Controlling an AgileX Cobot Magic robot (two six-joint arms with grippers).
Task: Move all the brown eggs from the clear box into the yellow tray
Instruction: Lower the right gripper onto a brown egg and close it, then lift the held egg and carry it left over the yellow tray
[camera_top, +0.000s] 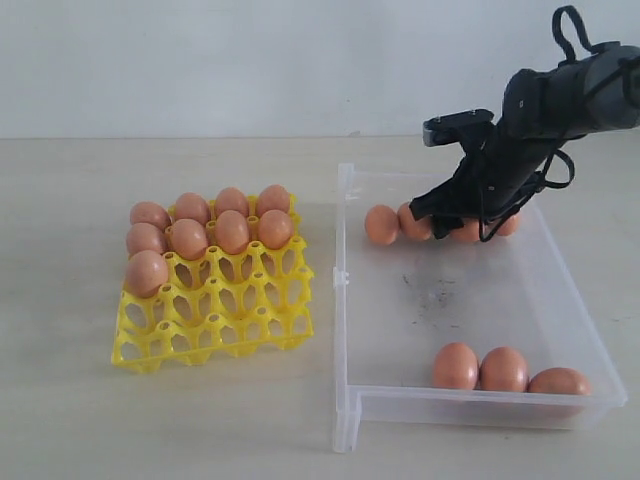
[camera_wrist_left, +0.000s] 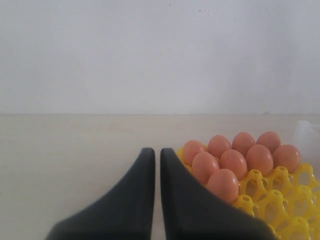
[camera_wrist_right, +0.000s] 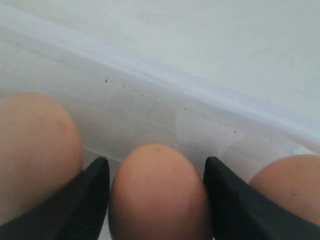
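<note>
Here, right gripper (camera_wrist_right: 156, 167) straddling brown egg (camera_wrist_right: 157, 200), clear box (camera_wrist_right: 150, 95).

A: Your exterior view looks down, tray (camera_top: 230, 322) left, box (camera_top: 470, 310) right.
B: Left wrist sits high beside that tray; right wrist's inside the box, nose to an egg (camera_wrist_right: 157, 195).

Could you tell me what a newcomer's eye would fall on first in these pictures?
Probably the bright yellow tray on the left of the exterior view, with nine brown eggs in its far cups. Next, the dark right gripper reaching down into the clear box on the right, its fingers close on either side of one egg by the far wall. Three more eggs lie along the near wall.
</note>
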